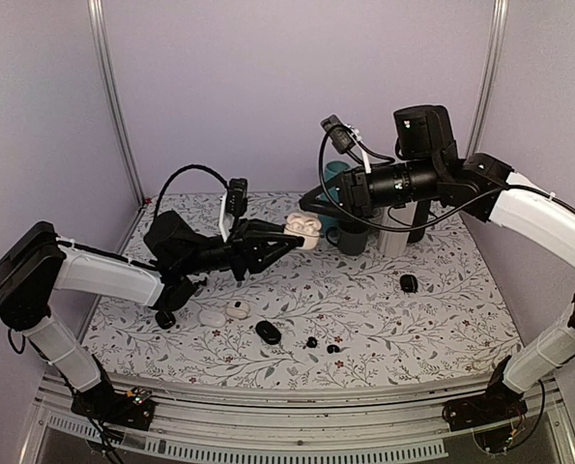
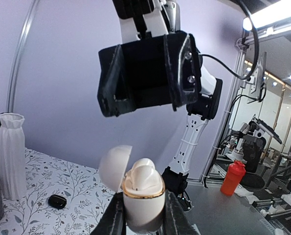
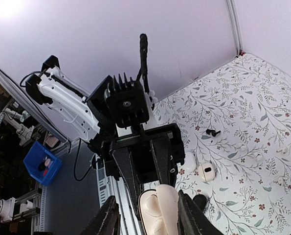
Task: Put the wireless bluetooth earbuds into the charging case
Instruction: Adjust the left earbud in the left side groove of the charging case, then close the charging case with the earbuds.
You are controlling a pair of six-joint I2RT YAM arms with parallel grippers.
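Note:
My left gripper (image 1: pixel 289 239) is shut on an open white charging case (image 1: pixel 303 230) and holds it up above the table. In the left wrist view the case (image 2: pixel 144 193) has a gold rim, white buds inside and its lid (image 2: pixel 114 166) swung left. My right gripper (image 1: pixel 313 213) is open, with its jaws above the case, clear of it. Two tiny black earbuds (image 1: pixel 311 342) (image 1: pixel 333 348) lie loose on the table near the front.
A black oval case (image 1: pixel 268 333) lies beside the buds and another (image 1: pixel 409 283) at the right. Two white cases (image 1: pixel 237 309) (image 1: pixel 212 316) lie front left. A grey cup (image 1: pixel 353 238), a white vase (image 1: pixel 393 238) and a teal cup (image 1: pixel 336 178) stand at the back.

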